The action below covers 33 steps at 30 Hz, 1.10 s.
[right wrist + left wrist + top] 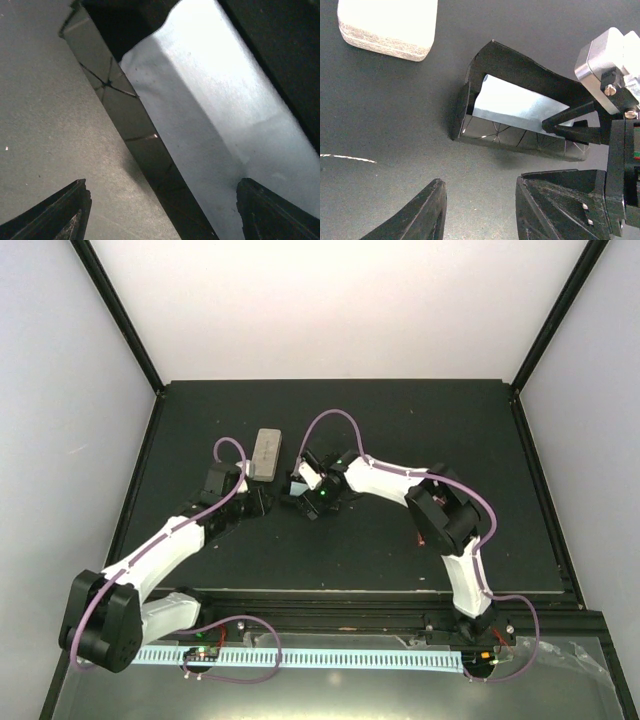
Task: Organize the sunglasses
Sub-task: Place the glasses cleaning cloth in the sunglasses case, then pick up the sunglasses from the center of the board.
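Red sunglasses show in part beneath my right arm. A black case (520,70) lies open on the table with a light blue cloth (515,105) inside it. My left gripper (480,212) hangs open just in front of the case's near wall, nothing between its fingers. My right gripper (160,215) is open wide and straddles that case's glossy wall (127,125), one fingertip over the table and the other over the cloth (215,100). In the left wrist view the right gripper's fingers (570,125) reach into the case from the right. From above, both grippers (258,502) (305,492) meet mid-table.
A beige oblong case (265,453) lies shut just beyond the left gripper, also seen as the beige case (387,25) in the left wrist view. The dark table (400,410) is bordered by a raised black frame and white walls.
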Each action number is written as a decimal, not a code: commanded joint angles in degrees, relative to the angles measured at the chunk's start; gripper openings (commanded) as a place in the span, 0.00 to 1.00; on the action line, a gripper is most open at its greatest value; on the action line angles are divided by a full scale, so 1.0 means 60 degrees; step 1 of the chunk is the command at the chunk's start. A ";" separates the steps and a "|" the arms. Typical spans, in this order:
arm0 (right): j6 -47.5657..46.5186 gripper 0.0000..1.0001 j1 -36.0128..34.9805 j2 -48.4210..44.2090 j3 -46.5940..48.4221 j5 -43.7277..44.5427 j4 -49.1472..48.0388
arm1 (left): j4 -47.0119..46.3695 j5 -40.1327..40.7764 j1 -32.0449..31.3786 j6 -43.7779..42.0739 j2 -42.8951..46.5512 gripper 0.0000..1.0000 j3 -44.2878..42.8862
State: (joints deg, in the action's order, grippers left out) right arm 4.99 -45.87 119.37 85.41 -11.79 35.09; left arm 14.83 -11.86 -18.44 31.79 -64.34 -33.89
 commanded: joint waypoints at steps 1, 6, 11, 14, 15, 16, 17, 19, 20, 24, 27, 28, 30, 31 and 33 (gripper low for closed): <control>0.0047 0.82 0.0045 0.0260 0.0446 -0.0320 0.0320 | -0.0343 -0.0358 0.0040 0.0067 -0.0124 0.37 0.0036; 0.0309 0.84 0.0048 -0.0033 0.0492 -0.0256 0.0209 | -0.0480 -0.0424 0.0040 0.0048 -0.0343 0.38 0.0088; 0.1048 0.84 0.0048 -0.1416 -0.0319 0.0584 -0.0631 | -0.0734 -0.0350 0.0034 0.0071 -0.1011 0.33 0.0201; 0.1890 0.84 0.0063 -0.2587 -0.1241 0.1585 -0.1350 | -0.0989 -0.0393 -0.0009 0.0091 -0.1438 0.30 0.0287; 0.2275 0.84 0.0076 -0.3014 -0.1595 0.2035 -0.1567 | -0.1089 -0.0402 -0.0028 0.0112 -0.1764 0.29 0.0318; 0.2724 0.84 0.0075 -0.3435 -0.1943 0.2542 -0.1750 | -0.1207 -0.0414 -0.0052 0.0133 -0.1936 0.29 0.0340; 0.3128 0.84 0.0085 -0.3788 -0.2279 0.3072 -0.1863 | -0.1310 -0.0423 -0.0068 0.0154 -0.2113 0.28 0.0356; 0.3980 0.82 0.0117 -0.4417 -0.2834 0.4452 -0.1718 | -0.1498 -0.0442 -0.0137 0.0191 -0.2401 0.27 0.0339; 0.4352 0.81 0.0148 -0.4706 -0.3096 0.5169 -0.1502 | -0.1555 -0.0454 -0.0167 0.0194 -0.2505 0.27 0.0337; 0.5977 0.80 0.0490 -0.6015 -0.4493 0.7403 -0.0492 | -0.1709 -0.0358 -0.0319 0.0270 -0.2512 0.28 0.0456; 0.6728 0.77 0.1117 -0.7195 -0.5806 0.7833 -0.0143 | -0.1854 -0.0271 -0.0355 0.0358 -0.2267 0.29 0.0648; 0.6873 0.75 0.1317 -0.7609 -0.6243 0.7837 -0.0129 | -0.1882 -0.0244 -0.0368 0.0389 -0.2162 0.30 0.0702; 0.7158 0.71 0.1709 -0.8406 -0.6992 0.7819 -0.0097 | -0.1886 -0.0185 -0.0397 0.0436 -0.1968 0.32 0.0788; 0.7269 0.69 0.1902 -0.8787 -0.7331 0.7786 -0.0081 | -0.1866 -0.0145 -0.0410 0.0432 -0.1878 0.33 0.0820; 0.7319 0.64 0.2314 -0.9364 -0.7929 0.7514 -0.0282 | -0.1802 -0.0086 -0.0439 0.0450 -0.1670 0.33 0.0867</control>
State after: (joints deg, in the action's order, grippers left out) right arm 43.38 -35.24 69.36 42.68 30.11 33.50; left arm 5.61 -13.30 -20.40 33.58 -77.25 -29.17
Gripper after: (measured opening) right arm 0.675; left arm 0.323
